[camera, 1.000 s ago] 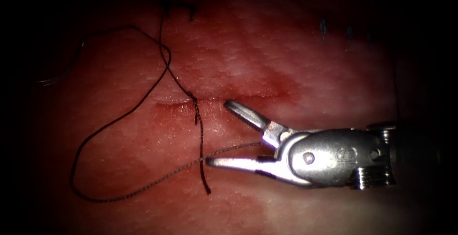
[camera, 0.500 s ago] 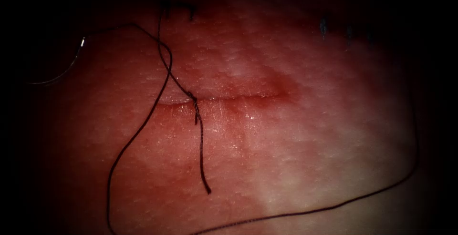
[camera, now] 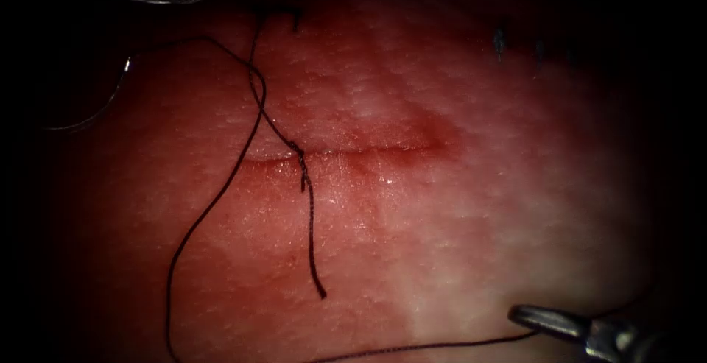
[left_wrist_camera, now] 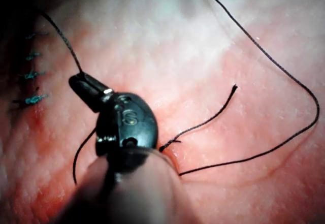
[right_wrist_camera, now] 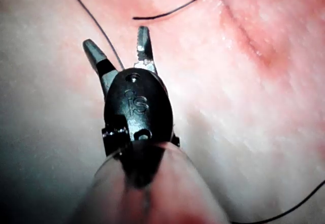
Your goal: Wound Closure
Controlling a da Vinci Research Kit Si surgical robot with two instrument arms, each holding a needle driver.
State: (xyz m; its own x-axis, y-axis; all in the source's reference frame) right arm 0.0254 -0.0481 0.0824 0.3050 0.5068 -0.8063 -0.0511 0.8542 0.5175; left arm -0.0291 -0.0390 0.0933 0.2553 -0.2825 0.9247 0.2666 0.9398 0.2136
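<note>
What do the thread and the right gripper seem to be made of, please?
The thread looks like dark braided fibre with a matte finish: it lies limp in loose curves, and its cut end looks slightly frayed. The right gripper looks like metal: bright, polished and reflective in the endoscope view. The exact alloy or fibre cannot be told.

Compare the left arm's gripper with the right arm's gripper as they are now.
The left arm's dark metal gripper has its jaws shut on the dark thread. The right arm's gripper has its jaws open and holds nothing, with thread passing between them. In the endoscope view, the left sits above the cut, the right below it and to the right. Both are over the tissue. Neither holds the thin curved needle, which lies far left, apparently outside the tissue.
</note>
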